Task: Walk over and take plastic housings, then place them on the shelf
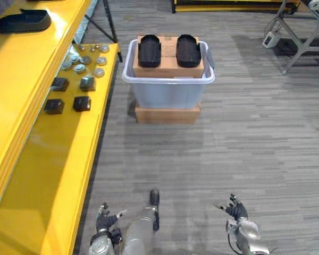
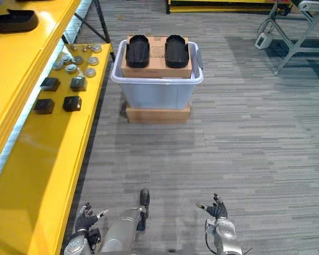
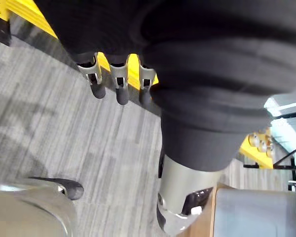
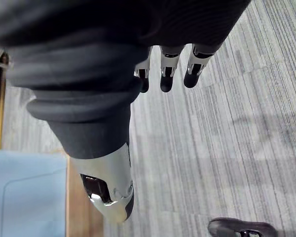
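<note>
housings (image 1: 149, 50): two black ones, side by side on a carton (image 1: 168, 69) that sits in the bin
bin (image 1: 167, 93): pale grey, set on a flat box (image 1: 167, 114) on the floor, just beside the shelf
shelf (image 1: 42, 175): yellow, along the robot's left
third housing (image 1: 22, 21): black, on the upper level
blocks (image 1: 82, 103): small, black, on the lower level; silver discs (image 1: 80, 68) beyond them
left hand (image 1: 103, 218): low, near the shelf edge, fingers loose and apart, empty
right hand (image 1: 235, 211): low over the floor, fingers apart, empty, well apart from the bin
</note>
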{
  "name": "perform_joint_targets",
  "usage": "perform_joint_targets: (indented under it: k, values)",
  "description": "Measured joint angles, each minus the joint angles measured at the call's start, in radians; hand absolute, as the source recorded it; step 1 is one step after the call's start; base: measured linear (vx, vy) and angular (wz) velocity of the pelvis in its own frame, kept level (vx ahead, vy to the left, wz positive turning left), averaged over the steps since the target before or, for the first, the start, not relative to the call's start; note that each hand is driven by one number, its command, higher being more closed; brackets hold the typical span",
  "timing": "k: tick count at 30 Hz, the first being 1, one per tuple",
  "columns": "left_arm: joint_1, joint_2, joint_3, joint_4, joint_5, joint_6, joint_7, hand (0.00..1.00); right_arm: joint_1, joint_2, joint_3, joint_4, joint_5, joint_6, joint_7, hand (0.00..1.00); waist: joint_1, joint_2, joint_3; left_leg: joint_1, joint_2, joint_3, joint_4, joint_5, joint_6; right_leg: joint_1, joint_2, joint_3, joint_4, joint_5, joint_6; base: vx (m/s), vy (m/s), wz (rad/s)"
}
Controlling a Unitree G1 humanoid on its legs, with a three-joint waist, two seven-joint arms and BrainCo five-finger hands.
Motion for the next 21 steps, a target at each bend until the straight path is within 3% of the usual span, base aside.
perform_joint_targets:
  k: [1, 2, 3, 4, 6, 7, 8, 9, 10, 11, 12, 13, 15, 16, 17, 18, 19, 21]
  values:
    - [-0.001, 0.004, -0.001, 0.0, -0.006, 0.0, 0.0, 0.0, 0.006, 0.004, 0.002, 0.001, 0.0, 0.0, 0.0, 0.0, -0.01, 0.0, 0.001, 0.035, -0.007, -0.002, 0.005, -0.026, 0.003, -0.037, -0.017, -0.003, 0.117, 0.046, 0.014, 0.6, 0.17, 0.16]
    - [-0.001, 0.01, -0.011, 0.001, -0.011, 0.001, 0.001, 0.0, 0.014, 0.005, 0.012, 0.002, 0.0, 0.001, 0.003, 0.0, -0.014, 0.003, 0.003, 0.115, -0.019, -0.004, 0.001, -0.062, 0.012, -0.099, -0.056, -0.054, 0.285, 0.019, -0.055, 0.71, 0.172, 0.1]
    - [-0.001, 0.011, -0.015, 0.001, -0.01, 0.0, 0.001, 0.0, 0.022, 0.004, 0.015, 0.0, -0.002, 0.001, 0.002, 0.0, -0.021, 0.015, 0.004, 0.198, -0.018, -0.01, -0.023, -0.093, 0.017, -0.157, -0.09, -0.121, 0.348, -0.029, -0.134, 0.58, 0.136, 0.04]
    - [-0.001, 0.011, -0.018, 0.0, -0.01, 0.0, 0.002, 0.0, 0.028, 0.003, 0.02, -0.001, -0.003, 0.001, 0.002, 0.0, -0.022, 0.021, 0.002, 0.236, -0.013, -0.013, -0.04, -0.104, 0.017, -0.186, -0.099, -0.154, 0.344, -0.047, -0.153, 0.67, 0.112, 0.02]
    - [-0.013, 0.025, -0.019, -0.002, -0.01, -0.001, 0.001, 0.0, 0.018, 0.005, 0.03, -0.009, -0.012, -0.001, 0.006, 0.0, -0.044, 0.03, 0.007, 0.347, 0.003, -0.046, -0.093, -0.133, 0.014, -0.294, -0.089, -0.241, 0.181, -0.114, -0.161, 0.59, 0.02, 0.37]
    - [-0.013, 0.024, -0.02, -0.001, -0.01, -0.001, 0.001, 0.0, 0.017, 0.004, 0.029, -0.009, -0.014, -0.001, 0.007, 0.0, -0.05, 0.031, 0.007, 0.37, 0.009, -0.055, -0.107, -0.135, 0.012, -0.312, -0.077, -0.248, 0.102, -0.118, -0.156, 0.55, -0.054, 0.57]
    - [-0.013, 0.025, -0.019, -0.001, -0.01, 0.0, 0.001, 0.0, 0.02, 0.002, 0.028, -0.009, -0.015, -0.002, 0.008, 0.0, -0.068, 0.04, 0.013, 0.41, 0.022, -0.073, -0.131, -0.14, 0.005, -0.342, -0.049, -0.245, -0.083, -0.11, -0.15, 0.57, -0.089, 0.58]
    - [-0.017, 0.027, -0.019, -0.002, -0.01, 0.0, 0.001, 0.0, 0.023, 0.003, 0.027, -0.01, -0.019, -0.001, 0.008, 0.0, -0.07, 0.03, 0.012, 0.451, 0.036, -0.092, -0.156, -0.145, -0.004, -0.346, -0.016, -0.216, -0.307, -0.045, -0.13, 0.57, -0.102, 0.59]
    - [-0.02, 0.03, -0.019, -0.003, -0.009, -0.001, 0.001, 0.0, 0.029, 0.004, 0.027, -0.01, -0.021, -0.001, 0.008, 0.0, -0.07, 0.032, 0.013, 0.461, 0.036, -0.099, -0.166, -0.149, -0.011, -0.341, 0.001, -0.196, -0.423, 0.002, -0.119, 0.55, -0.136, 0.65]
    - [-0.022, 0.037, -0.02, -0.002, -0.005, -0.001, 0.001, 0.0, 0.037, 0.005, 0.027, -0.009, -0.021, 0.0, 0.008, 0.0, -0.069, 0.006, 0.007, 0.495, 0.03, -0.118, -0.178, -0.172, -0.043, -0.342, 0.005, -0.151, -0.568, 0.082, -0.11, 0.57, -0.186, 0.75]
    - [-0.018, 0.035, -0.019, 0.002, 0.0, 0.0, 0.003, 0.0, 0.046, 0.001, 0.027, -0.005, -0.021, 0.001, 0.008, 0.0, -0.072, -0.008, 0.001, 0.537, 0.036, -0.152, -0.171, -0.218, -0.064, -0.339, 0.012, -0.125, -0.557, 0.192, -0.15, 0.59, -0.219, 0.76]
    - [-0.014, 0.033, -0.019, 0.003, 0.0, 0.0, 0.001, 0.0, 0.049, 0.0, 0.025, -0.003, -0.021, 0.004, 0.008, 0.0, -0.072, -0.003, -0.006, 0.548, 0.043, -0.17, -0.165, -0.225, -0.077, -0.34, 0.016, -0.126, -0.531, 0.24, -0.182, 0.73, -0.3, 0.61]
    - [-0.004, 0.013, -0.016, 0.003, 0.001, 0.0, 0.001, 0.0, 0.042, 0.003, 0.02, -0.015, -0.021, 0.006, 0.008, 0.0, -0.07, 0.037, -0.019, 0.487, 0.098, -0.181, 0.015, -0.214, -0.097, -0.321, 0.04, -0.164, -0.496, 0.202, -0.218, 0.59, -0.251, 0.35]
    - [-0.006, 0.003, -0.012, 0.003, 0.001, 0.0, 0.001, 0.0, 0.04, 0.005, 0.021, -0.027, -0.021, 0.006, 0.011, 0.0, -0.072, 0.051, -0.012, 0.432, 0.116, -0.17, 0.151, -0.184, -0.146, -0.284, 0.053, -0.185, -0.505, 0.184, -0.229, 0.56, -0.256, 0.4]
    - [-0.008, -0.02, 0.003, 0.003, 0.001, 0.0, 0.001, 0.0, 0.047, 0.005, 0.027, -0.046, -0.02, 0.007, 0.012, 0.0, -0.069, 0.076, -0.009, 0.352, 0.164, -0.139, 0.371, -0.094, -0.175, -0.214, 0.085, -0.202, -0.541, 0.165, -0.244, 0.55, -0.24, 0.3]
    - [0.0, -0.032, 0.016, 0.003, 0.001, 0.0, 0.001, 0.0, 0.048, 0.007, 0.032, -0.054, -0.02, 0.007, 0.012, 0.0, -0.066, 0.083, -0.009, 0.312, 0.198, -0.114, 0.47, -0.012, -0.171, -0.172, 0.102, -0.201, -0.567, 0.157, -0.255, 0.66, -0.246, -0.02]
    - [0.018, -0.039, 0.022, 0.005, 0.0, 0.001, 0.0, 0.0, 0.041, 0.016, 0.039, -0.063, -0.013, 0.004, 0.009, 0.0, -0.06, 0.08, -0.005, 0.258, 0.266, -0.055, 0.619, -0.029, -0.154, -0.091, 0.127, -0.191, -0.609, 0.144, -0.273, 0.42, -0.122, -0.27]
    - [0.018, -0.04, 0.018, 0.019, 0.001, 0.001, -0.002, 0.0, 0.037, 0.03, 0.036, -0.089, 0.001, -0.004, 0.0, 0.0, -0.055, 0.06, -0.006, 0.172, 0.289, 0.007, 0.667, -0.093, -0.148, 0.001, 0.125, -0.165, -0.668, 0.134, -0.283, 0.47, -0.143, -0.37]
